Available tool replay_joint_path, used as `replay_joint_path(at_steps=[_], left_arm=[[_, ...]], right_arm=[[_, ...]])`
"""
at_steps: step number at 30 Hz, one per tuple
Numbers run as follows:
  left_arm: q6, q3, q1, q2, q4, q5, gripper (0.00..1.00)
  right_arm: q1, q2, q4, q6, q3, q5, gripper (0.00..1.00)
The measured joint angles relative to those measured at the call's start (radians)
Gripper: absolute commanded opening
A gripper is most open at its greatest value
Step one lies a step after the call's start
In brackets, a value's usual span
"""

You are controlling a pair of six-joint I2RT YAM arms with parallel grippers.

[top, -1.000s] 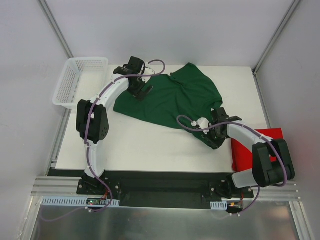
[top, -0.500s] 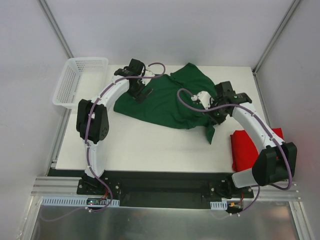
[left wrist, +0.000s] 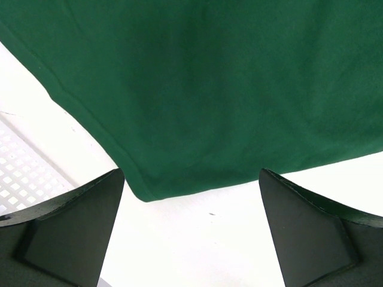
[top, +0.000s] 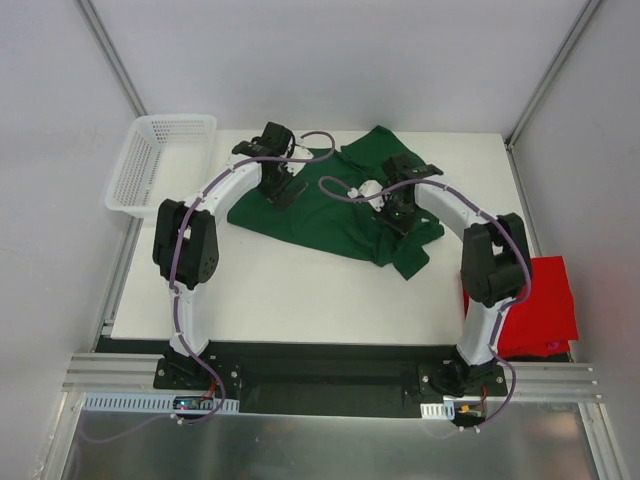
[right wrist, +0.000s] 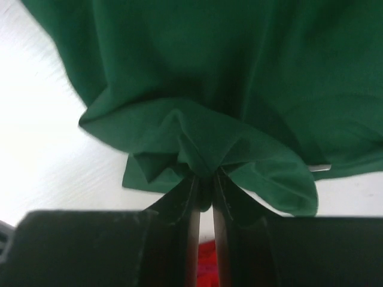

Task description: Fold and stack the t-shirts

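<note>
The dark green t-shirt (top: 345,205) lies spread over the back middle of the table, its lower right part folded over itself. My right gripper (top: 397,212) is shut on a bunched fold of this green shirt (right wrist: 197,155), the cloth pinched between its fingertips. Wide open, my left gripper (top: 280,186) hovers at the shirt's left edge; in the left wrist view the green hem (left wrist: 179,119) lies just beyond the two fingers, with bare table between them. The red t-shirt (top: 538,310) lies folded at the table's near right edge.
A white mesh basket (top: 155,160) stands off the table's back left corner. Grey walls enclose the table on three sides. The white tabletop (top: 300,290) shows bare in front of the green shirt.
My right gripper has swung from the near right, beside the red shirt, up and left over the green shirt, dragging its lower right corner along. The left arm has barely shifted.
</note>
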Motion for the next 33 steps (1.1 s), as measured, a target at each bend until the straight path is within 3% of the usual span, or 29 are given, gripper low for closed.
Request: replay_joint_path(at_steps=[2, 3, 4, 11, 15, 17, 24, 33], left_arm=[[0.002, -0.007, 0.000, -0.002, 0.001, 0.000, 0.97], [0.004, -0.010, 0.000, -0.003, 0.002, 0.000, 0.97], [0.004, -0.012, 0.000, -0.003, 0.002, 0.000, 0.97], [0.005, -0.027, 0.000, -0.005, 0.005, 0.000, 0.97], [0.006, -0.037, 0.000, -0.005, 0.005, 0.000, 0.97], [0.006, -0.042, 0.000, -0.005, 0.005, 0.000, 0.97], [0.008, -0.048, 0.000, -0.005, 0.005, 0.000, 0.97], [0.009, -0.068, -0.001, -0.007, 0.013, -0.002, 0.98]], right_arm=[[0.021, 0.019, 0.048, 0.016, -0.012, 0.043, 0.21], [0.029, 0.018, 0.071, 0.024, -0.020, 0.064, 0.41], [0.035, 0.008, 0.095, 0.031, -0.028, 0.080, 0.49], [0.027, -0.129, 0.163, 0.049, -0.084, 0.137, 0.56], [0.016, -0.254, 0.146, 0.044, -0.180, 0.121, 0.80], [0.011, -0.321, 0.132, 0.031, -0.257, 0.097, 0.85], [0.008, -0.398, 0.117, -0.011, -0.504, 0.018, 0.77], [0.008, -0.310, 0.238, -0.035, -0.558, -0.009, 0.69]])
